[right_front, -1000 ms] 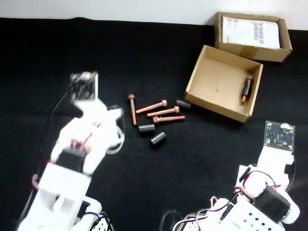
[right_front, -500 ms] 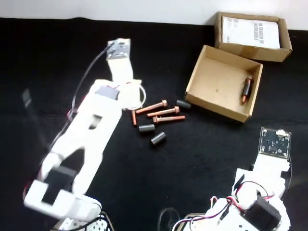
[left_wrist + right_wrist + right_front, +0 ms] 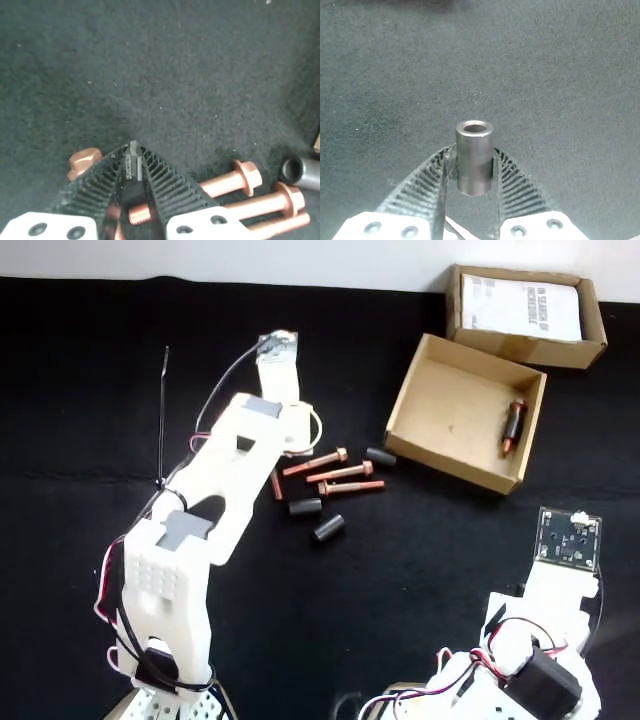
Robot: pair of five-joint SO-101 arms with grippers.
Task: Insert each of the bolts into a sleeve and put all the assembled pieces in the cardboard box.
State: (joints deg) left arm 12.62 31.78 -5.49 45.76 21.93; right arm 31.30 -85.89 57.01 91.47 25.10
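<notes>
My left gripper (image 3: 132,150) is shut with nothing in it, its tips hanging just above the copper bolts. One bolt head (image 3: 82,161) lies beside the fingers and three more bolts (image 3: 250,187) lie farther off. From above, the left arm (image 3: 240,460) stretches over the bolt group (image 3: 340,473), partly covering one bolt (image 3: 276,483). Three dark sleeves (image 3: 380,456) (image 3: 305,507) (image 3: 328,528) lie loose around it. My right gripper (image 3: 470,165) is shut on a grey sleeve (image 3: 474,157) held upright, bore showing. The open cardboard box (image 3: 450,410) holds one assembled piece (image 3: 513,426).
A second cardboard box (image 3: 590,345) with a printed sheet stands behind the first at the back right. The right arm (image 3: 560,570) sits low at the front right. The black cloth runs wide around the parts, with a white strip along the far edge.
The left arm swung from the left side and stretched forward until its gripper came over the bolts. The right arm shifted only slightly.
</notes>
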